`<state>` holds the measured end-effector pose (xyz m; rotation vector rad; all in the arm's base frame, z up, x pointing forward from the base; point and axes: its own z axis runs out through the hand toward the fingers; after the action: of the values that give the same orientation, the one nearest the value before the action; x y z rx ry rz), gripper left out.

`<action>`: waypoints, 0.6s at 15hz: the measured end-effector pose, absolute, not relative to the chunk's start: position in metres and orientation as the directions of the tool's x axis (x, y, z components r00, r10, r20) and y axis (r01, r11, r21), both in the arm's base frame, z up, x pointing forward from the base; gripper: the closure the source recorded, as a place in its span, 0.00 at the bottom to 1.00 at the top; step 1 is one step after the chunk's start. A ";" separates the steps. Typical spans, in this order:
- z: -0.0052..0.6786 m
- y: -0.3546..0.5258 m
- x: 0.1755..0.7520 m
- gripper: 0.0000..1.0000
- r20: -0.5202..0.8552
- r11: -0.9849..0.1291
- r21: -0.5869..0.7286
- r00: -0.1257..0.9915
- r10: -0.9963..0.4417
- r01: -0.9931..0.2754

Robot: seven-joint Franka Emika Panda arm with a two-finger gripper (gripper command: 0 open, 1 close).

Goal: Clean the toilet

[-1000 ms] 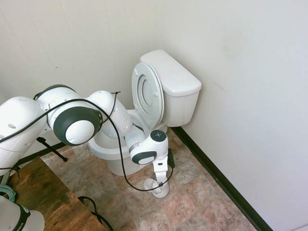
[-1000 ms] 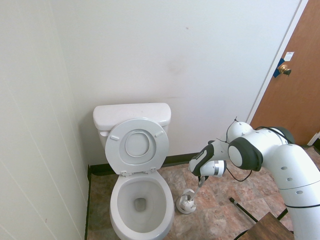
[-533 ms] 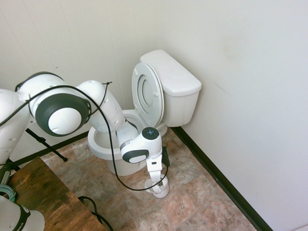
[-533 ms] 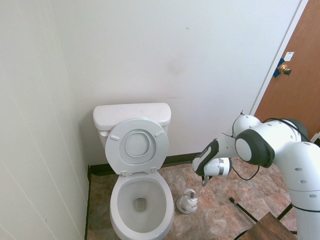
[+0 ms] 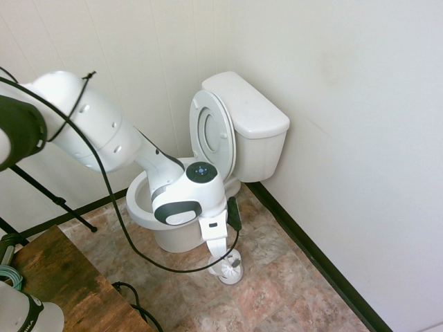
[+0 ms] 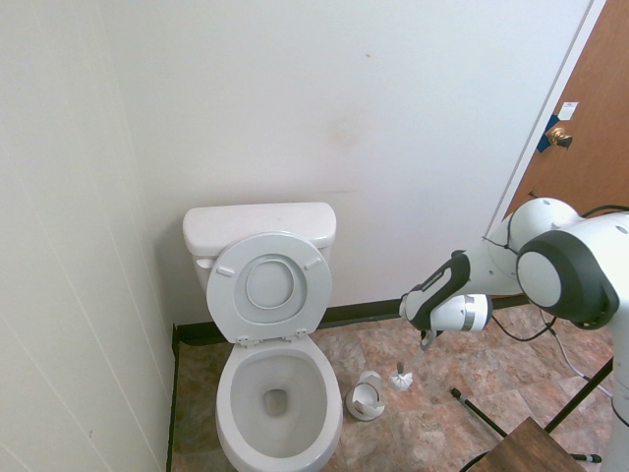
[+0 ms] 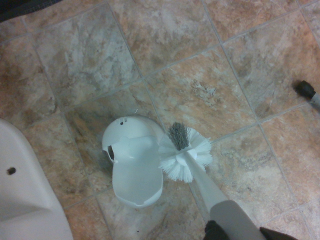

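White ceramic toilet [image 6: 270,354] at left against the wall, lid and seat raised so the bowl is open for scrubbing. Just beside it on the tiles, brush holder [image 6: 367,396], empty. Further right, gripper [image 6: 426,341] clamped on toilet brush [image 6: 400,377], bristles hanging down, clear of the holder.

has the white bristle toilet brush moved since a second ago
Yes. The white bristle toilet brush has come up out of the small white brush holder on the floor and now hangs beside it, away from the toilet.
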<state>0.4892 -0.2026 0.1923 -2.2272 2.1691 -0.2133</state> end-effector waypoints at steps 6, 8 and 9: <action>0.288 -0.166 0.505 1.00 0.114 -0.118 -0.117 0.105 -0.988 -0.986; 0.316 -0.131 0.505 1.00 0.133 -0.146 -0.132 0.129 -0.983 -0.980; 0.329 -0.114 0.502 1.00 0.140 -0.159 -0.140 0.140 -0.980 -0.977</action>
<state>0.5023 -0.1136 0.3286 -2.3599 2.0271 -0.3103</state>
